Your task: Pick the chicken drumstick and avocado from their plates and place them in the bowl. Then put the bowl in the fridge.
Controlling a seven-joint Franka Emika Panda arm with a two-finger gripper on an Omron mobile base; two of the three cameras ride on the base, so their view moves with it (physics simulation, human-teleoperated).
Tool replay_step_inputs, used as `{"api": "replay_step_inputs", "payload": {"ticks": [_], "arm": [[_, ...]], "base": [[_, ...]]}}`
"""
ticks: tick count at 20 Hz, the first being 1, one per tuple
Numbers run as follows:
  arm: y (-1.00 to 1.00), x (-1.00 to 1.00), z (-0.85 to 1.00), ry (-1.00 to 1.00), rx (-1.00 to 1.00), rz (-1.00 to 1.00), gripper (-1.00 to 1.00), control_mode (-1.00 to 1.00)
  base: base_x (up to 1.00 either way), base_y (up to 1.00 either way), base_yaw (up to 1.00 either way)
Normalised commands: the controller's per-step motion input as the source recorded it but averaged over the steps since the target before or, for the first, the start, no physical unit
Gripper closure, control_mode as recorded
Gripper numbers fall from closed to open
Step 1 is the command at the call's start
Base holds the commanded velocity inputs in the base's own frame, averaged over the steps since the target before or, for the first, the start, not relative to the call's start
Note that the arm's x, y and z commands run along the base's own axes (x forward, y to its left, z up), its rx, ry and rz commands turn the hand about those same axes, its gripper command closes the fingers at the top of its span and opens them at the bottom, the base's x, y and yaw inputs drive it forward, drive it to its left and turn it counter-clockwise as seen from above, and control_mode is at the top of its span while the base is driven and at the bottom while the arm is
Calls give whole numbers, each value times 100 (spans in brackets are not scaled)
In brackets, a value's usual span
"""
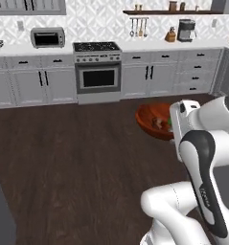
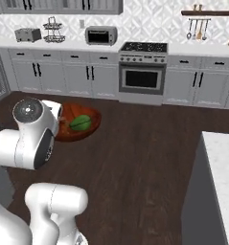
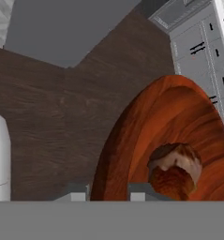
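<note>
Reddish-brown bowl [image 3: 146,136]: held aloft over the dark wood floor [image 1: 73,158], rim pinched by the gripper [image 3: 106,192].
Drumstick [image 3: 175,169]: lying inside the bowl.
Avocado [image 2: 80,123]: green, also resting in the bowl.
Jaws: closed on the bowl's near rim.
Background: stove [image 1: 97,64] and grey cabinets [image 1: 34,83] along the far wall.

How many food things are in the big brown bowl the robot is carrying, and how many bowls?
Bowl: 1
Avocado: 1
Chicken drumstick: 1
Total: 3 things, with 2 foods lying inside the 1 bowl.
</note>
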Motion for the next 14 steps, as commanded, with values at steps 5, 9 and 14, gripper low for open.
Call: {"api": "replay_step_inputs", "payload": {"ticks": [5, 9, 14], "arm": [[0, 0, 0, 0, 0, 0, 100, 100], [0, 0, 0, 0, 0, 0, 100, 100], [0, 0, 0, 0, 0, 0, 100, 100]], "base": [[100, -3, 0], [100, 0, 1], [100, 0, 32]]}}
